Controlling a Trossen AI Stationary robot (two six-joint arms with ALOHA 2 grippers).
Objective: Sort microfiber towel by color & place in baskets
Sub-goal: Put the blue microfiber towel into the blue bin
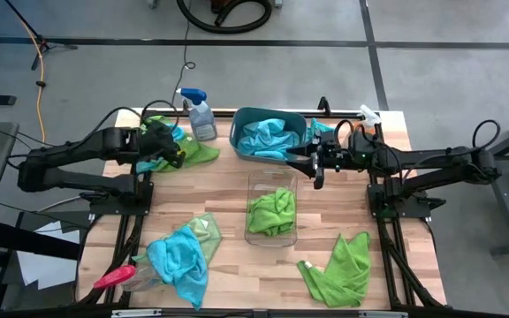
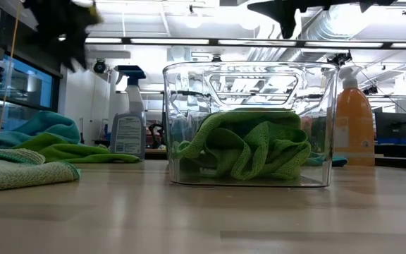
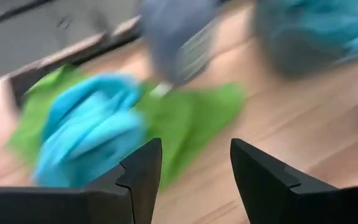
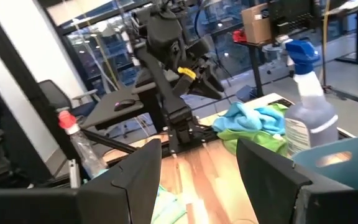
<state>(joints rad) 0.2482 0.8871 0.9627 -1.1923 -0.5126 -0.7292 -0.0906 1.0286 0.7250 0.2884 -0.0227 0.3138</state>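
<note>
**Both arms up, jaws spread, nothing held**

I see my left arm reaching in from the left edge toward the far left corner of the table. Its gripper (image 1: 177, 148) hangs over a pile there: a blue towel (image 1: 168, 134) bunched on a green towel (image 1: 200, 152). In the left wrist view the two fingers (image 3: 143, 171) stand apart with bare wood between them, and the blue towel (image 3: 89, 134) and green towel (image 3: 194, 118) lie ahead of the tips, not between them. The hand is empty.

My right arm stretches in from the right, roughly level, with its gripper (image 1: 312, 168) just beside the near right corner of the teal tub (image 1: 241, 119). Its fingers (image 4: 138, 171) are also spread, and I see nothing between them. From that wrist I look across the table at the left arm, raised above the same blue-on-green pile (image 4: 253, 121), with a spray bottle (image 4: 309, 118) near the tub's rim.

The tub sits at the far middle and holds blue cloth (image 1: 268, 137). Just nearer to me stands the clear bin (image 1: 256, 185) with a green towel (image 1: 272, 210) inside; the low view shows it crumpled on the bin's floor (image 2: 249, 148).

Still loose on the table: a blue towel (image 1: 179, 261) at the near left lying over a pale green one (image 1: 206, 230), with a red-handled tool (image 1: 113, 278) beside it, and a green towel (image 1: 343, 269) at the near right. An orange bottle (image 2: 352, 123) stands behind the clear bin on the right.
</note>
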